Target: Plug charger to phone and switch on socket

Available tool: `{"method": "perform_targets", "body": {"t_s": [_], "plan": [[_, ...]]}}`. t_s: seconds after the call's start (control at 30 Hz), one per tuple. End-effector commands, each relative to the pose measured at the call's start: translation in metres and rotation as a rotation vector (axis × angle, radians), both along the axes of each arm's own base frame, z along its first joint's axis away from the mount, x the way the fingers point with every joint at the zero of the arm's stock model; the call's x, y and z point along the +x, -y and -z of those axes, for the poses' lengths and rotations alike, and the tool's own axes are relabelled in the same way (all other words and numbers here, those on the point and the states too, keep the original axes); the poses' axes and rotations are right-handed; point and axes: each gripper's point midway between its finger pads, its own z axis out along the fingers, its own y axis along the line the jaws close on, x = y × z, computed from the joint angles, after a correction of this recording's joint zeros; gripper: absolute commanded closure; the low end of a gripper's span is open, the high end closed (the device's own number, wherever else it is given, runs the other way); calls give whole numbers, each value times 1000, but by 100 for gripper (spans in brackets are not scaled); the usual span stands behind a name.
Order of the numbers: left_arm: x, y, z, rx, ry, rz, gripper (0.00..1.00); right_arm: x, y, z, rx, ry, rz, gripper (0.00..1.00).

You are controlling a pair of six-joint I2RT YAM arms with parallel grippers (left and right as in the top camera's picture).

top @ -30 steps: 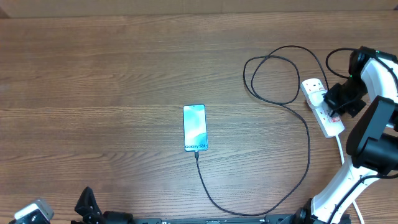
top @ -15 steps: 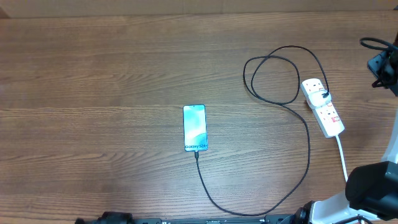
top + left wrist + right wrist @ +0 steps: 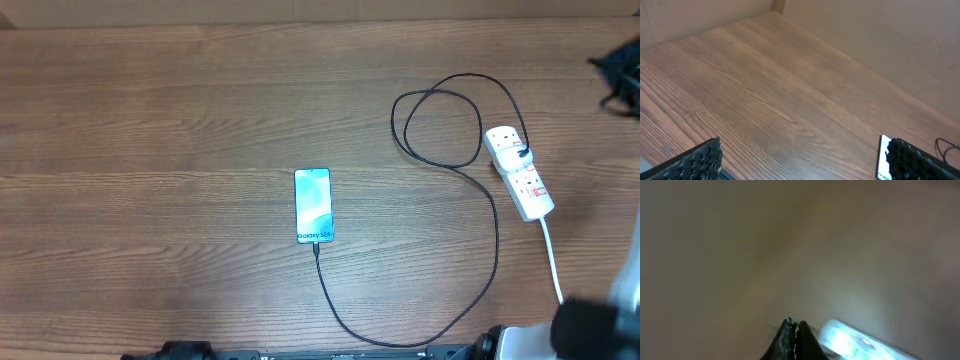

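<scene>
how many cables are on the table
2. A black charger cable loops from the phone to the power strip; a white cord trails from the strip toward the front edge.

The place reads as a robotics lab bench — a wood-grain worktop (image 3: 150, 120) closed off at 12 o'clock by plain tan panels (image 3: 880, 45). Robot arm bases (image 3: 520, 342) sit along the 6 o'clock edge, and a phone (image 3: 312, 205), charger (image 3: 497, 240) and socket (image 3: 520, 172) lie laid out — centre and 3 o'clock.
</scene>
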Motion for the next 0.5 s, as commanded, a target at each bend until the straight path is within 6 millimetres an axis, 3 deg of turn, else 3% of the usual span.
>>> {"method": "perform_targets", "body": {"t_s": [0.0,0.07,0.13,0.2,0.3,0.47], "plan": [[-2,-2,-2,-7,15,-23,1,-35,-64,-131,-37,409,-257,96],[-2,-2,-2,-7,15,-23,0,-62,-83,-196,-134,625,-321,96],[-2,-2,-2,-7,15,-23,0,-96,-95,-243,-223,778,-334,92],[-2,-2,-2,-7,15,-23,0,-124,-105,-268,-299,857,-339,89],[-2,-2,-2,-7,15,-23,0,-164,-119,-281,-470,874,-356,85],[-2,-2,-2,-7,15,-23,0,-215,-120,-271,-617,786,-255,85]]}}
